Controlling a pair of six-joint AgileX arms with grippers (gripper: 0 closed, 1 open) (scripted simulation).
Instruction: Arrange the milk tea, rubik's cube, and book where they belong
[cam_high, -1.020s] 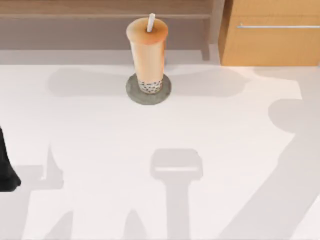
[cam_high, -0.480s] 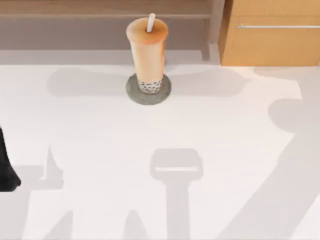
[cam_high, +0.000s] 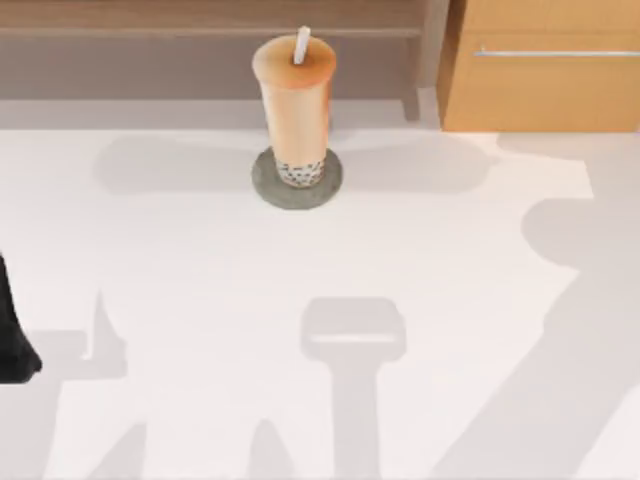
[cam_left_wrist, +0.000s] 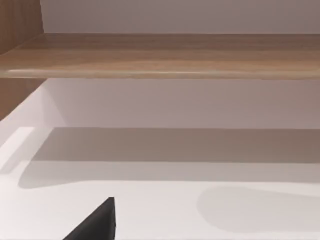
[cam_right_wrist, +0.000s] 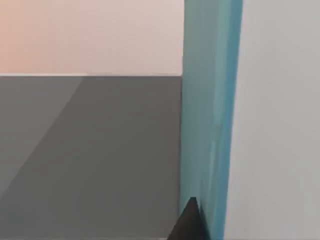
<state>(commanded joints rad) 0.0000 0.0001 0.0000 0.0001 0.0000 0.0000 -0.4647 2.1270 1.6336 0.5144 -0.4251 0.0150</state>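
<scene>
Noted a leftward creep of the right-hand shadow (cam_high: 570, 240) across the bench (cam_high: 200, 260) since a second ago. Milk tea (cam_high: 296, 105) unmoved, upright on its coaster (cam_high: 265, 185), well apart from the left jaws. Probably shelving the book: teal slab (cam_right_wrist: 210, 100) just beside the right jaws' tip. Cannot tell whether either jaws are clenched or released. Next, calls for setting it upright. Counted: one cup, one coaster, one slab.

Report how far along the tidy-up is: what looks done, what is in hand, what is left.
Looks done: the milk tea stands upright on the grey coaster near the wooden shelf. In hand: the right wrist view shows a teal upright slab close by the right end effector, possibly the book; a grip cannot be confirmed. The left arm sits at the table's left edge. Left: the rubik's cube's placement cannot be judged.
</scene>
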